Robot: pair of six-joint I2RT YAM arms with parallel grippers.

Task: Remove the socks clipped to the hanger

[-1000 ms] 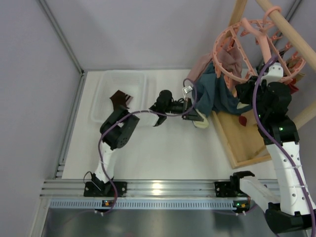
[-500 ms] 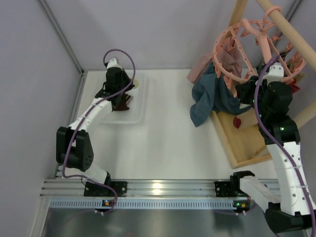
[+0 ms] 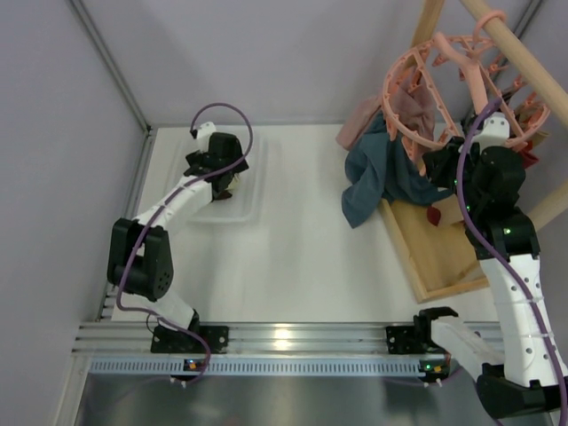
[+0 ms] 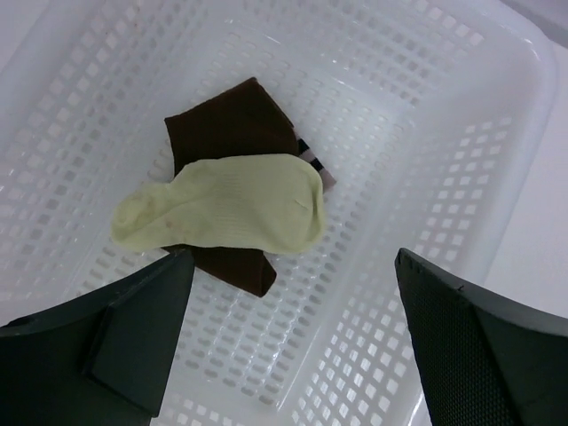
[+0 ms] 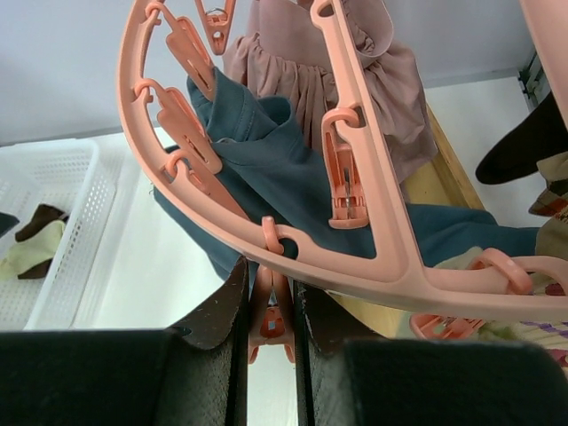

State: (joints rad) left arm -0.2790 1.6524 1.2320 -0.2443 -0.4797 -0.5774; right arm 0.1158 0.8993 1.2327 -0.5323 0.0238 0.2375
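Note:
The salmon-pink hanger (image 3: 417, 75) hangs from a wooden pole at the back right. My right gripper (image 5: 269, 284) is shut on one of the hanger's dangling clips (image 5: 271, 319), just under the outer ring (image 5: 373, 244). A dark sock (image 5: 519, 146) and a patterned sock (image 5: 552, 213) hang at the right edge of that view. My left gripper (image 4: 293, 328) is open above the white basket (image 4: 461, 177). Below it a cream-yellow sock (image 4: 231, 213) lies across a dark brown sock (image 4: 235, 129). In the top view the left gripper (image 3: 224, 176) is over the basket (image 3: 244, 213).
A teal-blue cloth (image 3: 377, 177) and a dusty-pink garment (image 3: 410, 108) hang from the hanger side. A wooden tray (image 3: 439, 253) lies under the hanger, and the pole frame (image 3: 524, 53) crosses the top right. A small red piece (image 3: 435, 216) shows above the tray.
My left arm swung from the teal cloth over to the basket. Its jaws opened and the cream-yellow sock now lies in the basket. The right arm has not moved.

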